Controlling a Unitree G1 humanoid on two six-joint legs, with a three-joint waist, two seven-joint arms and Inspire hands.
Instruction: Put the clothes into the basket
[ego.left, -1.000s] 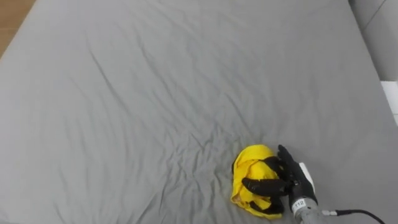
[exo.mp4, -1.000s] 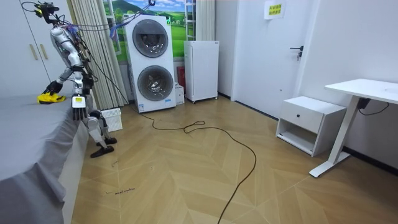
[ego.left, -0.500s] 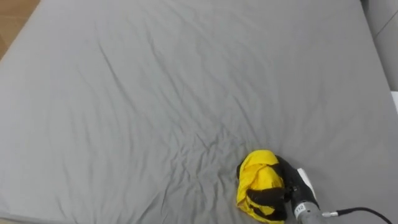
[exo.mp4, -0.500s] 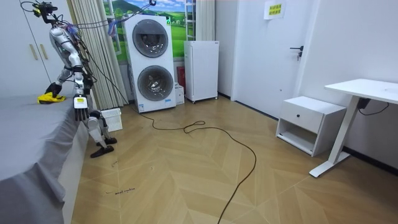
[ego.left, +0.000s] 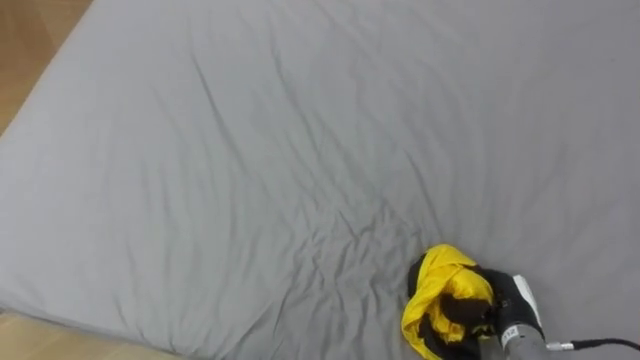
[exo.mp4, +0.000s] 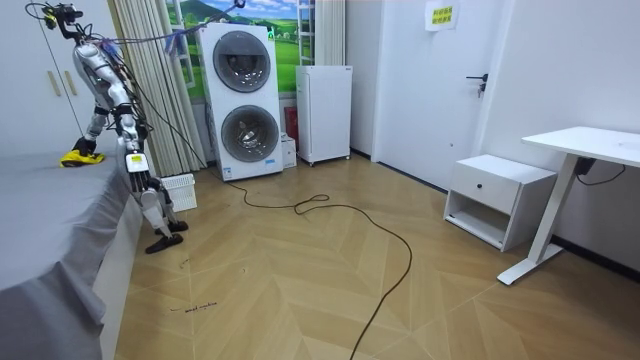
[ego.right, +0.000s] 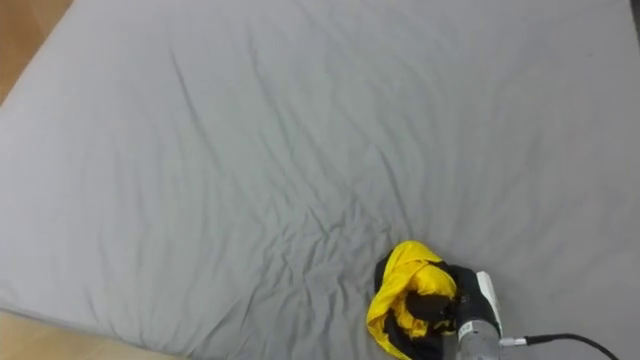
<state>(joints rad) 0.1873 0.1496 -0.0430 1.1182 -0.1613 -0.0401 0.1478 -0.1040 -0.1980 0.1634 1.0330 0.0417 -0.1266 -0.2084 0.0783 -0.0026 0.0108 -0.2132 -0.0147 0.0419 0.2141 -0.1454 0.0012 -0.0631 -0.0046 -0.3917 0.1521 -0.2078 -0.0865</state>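
The right arm comes in low from the lower right corner of the eye views, forearm stretched out over the grey bed sheet (ego.left: 250, 150). The right hand (ego.left: 497, 312) sits at the end of it, back of the hand up, wrist close to the sheet. Look at the dark fingers (ego.left: 462, 308) - they are curled right into the yellow garment (ego.left: 440, 285), clenched on a bunch of cloth, with yellow folds bulging above and to the left of the hand. The garment is crumpled into a ball and rests on the wrinkled sheet near the edge of the bed closest to the robot.

In the room view the robot stands upright at the side of the bed, beside the curtain, with the stacked washing machines (exo.mp4: 240, 100) to the room view's right. Its right arm reaches out over the mattress to the yellow bundle. The left hand (exo.mp4: 131, 161) hangs down by its body, clear of the bed - holding nothing that can be seen. A white slatted basket (exo.mp4: 180, 190) sits on the floor by its feet, well apart from the garment.
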